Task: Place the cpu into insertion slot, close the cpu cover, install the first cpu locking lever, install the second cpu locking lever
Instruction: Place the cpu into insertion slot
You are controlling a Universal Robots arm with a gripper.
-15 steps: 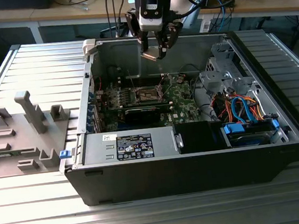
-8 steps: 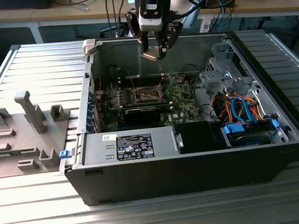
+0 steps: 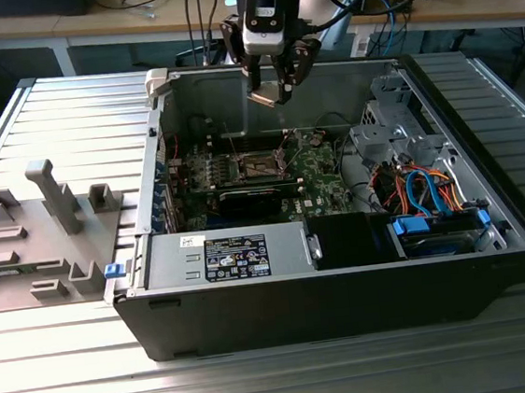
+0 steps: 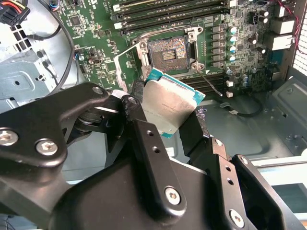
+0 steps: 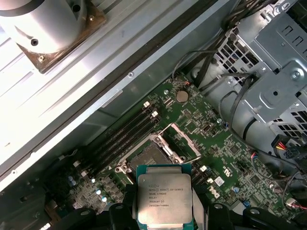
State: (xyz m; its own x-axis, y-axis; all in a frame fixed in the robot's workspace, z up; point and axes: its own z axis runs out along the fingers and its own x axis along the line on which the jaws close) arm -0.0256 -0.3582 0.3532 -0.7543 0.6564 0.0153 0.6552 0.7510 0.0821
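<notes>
End effector (image 3: 273, 90) grips the cpu (image 5: 164, 199) above the open insertion slot (image 4: 168, 50).

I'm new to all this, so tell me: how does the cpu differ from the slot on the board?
The cpu has a dull silver top with a teal edge; the slot is a dark recess. The cpu is clamped in the gripper, up off the board; the slot sits fixed in the board, empty. Both are square.

Bright even light, shadowed case (image 3: 348, 291) interior
</notes>
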